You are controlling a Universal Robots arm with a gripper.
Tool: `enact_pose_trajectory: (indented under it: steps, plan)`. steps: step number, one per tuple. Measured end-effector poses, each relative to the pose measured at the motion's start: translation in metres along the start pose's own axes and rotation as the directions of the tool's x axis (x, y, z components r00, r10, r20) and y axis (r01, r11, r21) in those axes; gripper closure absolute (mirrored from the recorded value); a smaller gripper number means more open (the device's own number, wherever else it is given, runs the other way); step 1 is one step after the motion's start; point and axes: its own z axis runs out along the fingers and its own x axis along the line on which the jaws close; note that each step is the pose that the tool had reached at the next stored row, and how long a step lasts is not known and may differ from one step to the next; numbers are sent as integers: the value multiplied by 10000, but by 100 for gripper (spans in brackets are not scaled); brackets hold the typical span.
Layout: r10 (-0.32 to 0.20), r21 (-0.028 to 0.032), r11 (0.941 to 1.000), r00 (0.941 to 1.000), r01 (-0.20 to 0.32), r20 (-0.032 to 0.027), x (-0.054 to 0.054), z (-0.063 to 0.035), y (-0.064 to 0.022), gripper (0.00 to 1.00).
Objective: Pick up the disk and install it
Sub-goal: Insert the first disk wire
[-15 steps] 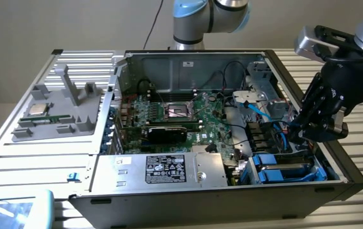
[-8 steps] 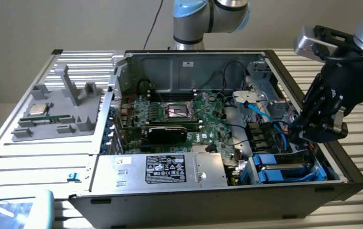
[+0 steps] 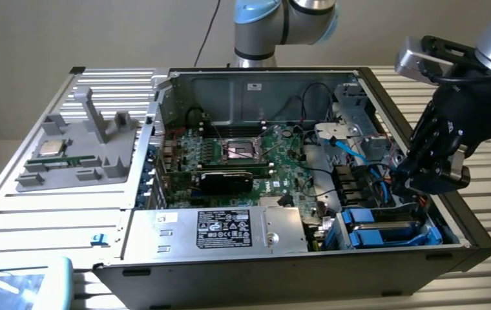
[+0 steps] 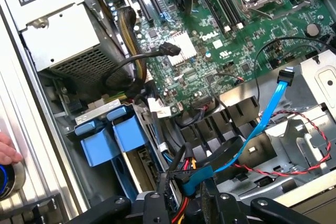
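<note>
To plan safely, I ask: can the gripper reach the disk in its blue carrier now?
Probably yes. The case is open on top, and the gripper hangs close to the disk. Only the cables running near it might snag.

Case [image 3: 452,248]: open on the slatted table [image 3: 21,219].
Motherboard [image 3: 254,161]: inside the case, mid-floor.
Power supply [image 3: 228,229]: in the case, before the motherboard.
Disk [image 3: 368,236]: in the bay to the exterior view's right of the power supply.
Gripper [image 3: 413,184]: above that bay.
Tray [image 3: 82,139]: to the exterior view's left of the case, with the chip [image 3: 52,148] on it.
</note>
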Motion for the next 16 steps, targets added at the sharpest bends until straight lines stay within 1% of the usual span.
enact_pose_trajectory:
  steps: [10,12,13,15,16]
  plan:
    - [0,0,10000,10000,0,0,0,0,0,65]
    - [0,0,10000,10000,0,0,0,0,0,64]
    - [0,0,10000,10000,0,0,0,0,0,52]
    - [0,0,10000,10000,0,0,0,0,0,52]
    - [1,0,10000,10000,-1,0,0,0,0,45]
